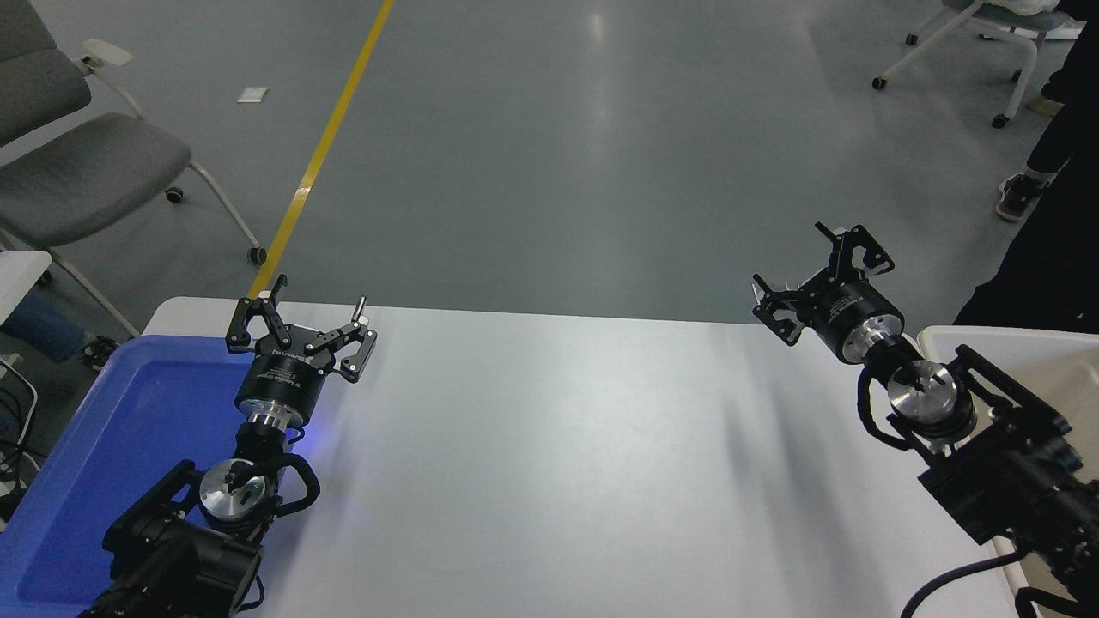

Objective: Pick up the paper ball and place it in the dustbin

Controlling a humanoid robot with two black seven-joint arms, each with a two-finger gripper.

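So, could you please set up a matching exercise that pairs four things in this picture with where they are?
Things:
1. left gripper
2. right gripper
3. blue tray
4. dustbin

Places:
A. at the table's right edge, partly behind the right arm
B. open, over the table's far right edge
C. on the table's left end
D. open, at the blue tray's far right corner

Pairs: 1-D, 2-B, 3-C, 4-A
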